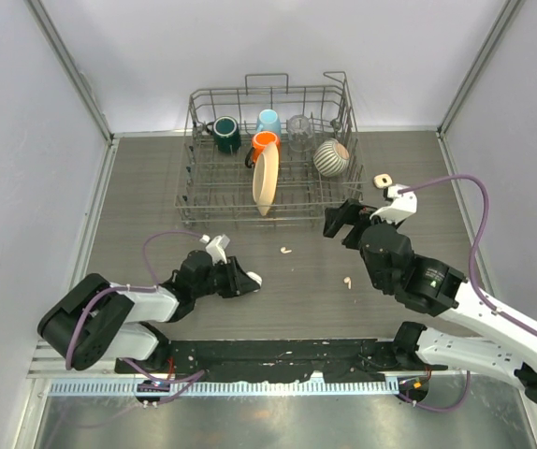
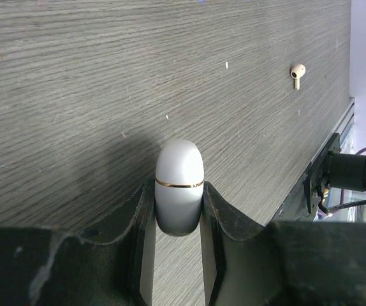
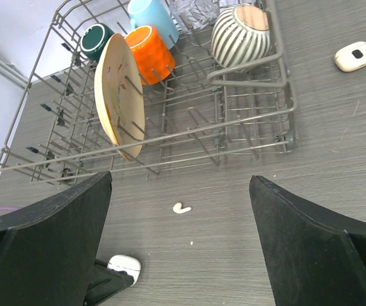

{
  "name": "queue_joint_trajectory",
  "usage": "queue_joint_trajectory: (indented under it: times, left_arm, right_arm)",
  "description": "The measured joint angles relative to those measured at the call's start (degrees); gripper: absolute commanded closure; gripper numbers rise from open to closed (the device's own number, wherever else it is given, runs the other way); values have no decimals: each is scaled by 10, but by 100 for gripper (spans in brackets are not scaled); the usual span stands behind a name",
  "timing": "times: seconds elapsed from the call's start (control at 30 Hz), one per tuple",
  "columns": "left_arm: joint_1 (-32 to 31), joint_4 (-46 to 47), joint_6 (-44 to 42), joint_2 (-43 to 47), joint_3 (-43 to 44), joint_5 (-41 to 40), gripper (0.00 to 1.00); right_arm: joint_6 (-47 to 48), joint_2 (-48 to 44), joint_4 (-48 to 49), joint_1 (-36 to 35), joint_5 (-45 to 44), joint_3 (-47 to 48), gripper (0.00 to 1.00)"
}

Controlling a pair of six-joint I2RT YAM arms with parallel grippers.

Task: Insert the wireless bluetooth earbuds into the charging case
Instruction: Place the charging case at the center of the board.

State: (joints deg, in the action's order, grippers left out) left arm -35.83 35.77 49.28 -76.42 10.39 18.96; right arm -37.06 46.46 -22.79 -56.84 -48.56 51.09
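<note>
The white charging case [image 2: 178,178] is closed, with a thin gold seam, and rests on the table between my left gripper's fingers [image 2: 178,194]. In the top view my left gripper [image 1: 240,281] holds the case [image 1: 253,279] left of centre. One white earbud [image 1: 285,250] lies near the rack's front, and it shows between my right gripper's wide-open fingers [image 3: 181,178] as a small comma [image 3: 182,208]. A second earbud [image 1: 348,281] lies further right and also shows in the left wrist view [image 2: 297,73]. My right gripper [image 1: 339,223] hovers empty. No other earbuds show.
A wire dish rack [image 1: 194,201] stands at the back with a plate [image 1: 265,182], several mugs and a striped vase [image 1: 331,157]. A beige-tinted case [image 1: 382,180] lies right of the rack and also shows in the right wrist view [image 3: 354,56].
</note>
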Motion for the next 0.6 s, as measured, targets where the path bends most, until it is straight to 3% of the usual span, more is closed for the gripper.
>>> queue_joint_trajectory:
  times: [0.2,0.4,0.6]
  left_arm:
    - [0,-45,-16,19,10,-2,63]
    - [0,-147,-47,99,26,-40,52]
    - [0,-247,-68,179,30,-89,49]
  right_arm:
    - [-4,-19,-22,8,-17,0,5]
    - [-6,-49,-35,10,-32,0,5]
    - [-7,-61,-50,11,-37,0,5]
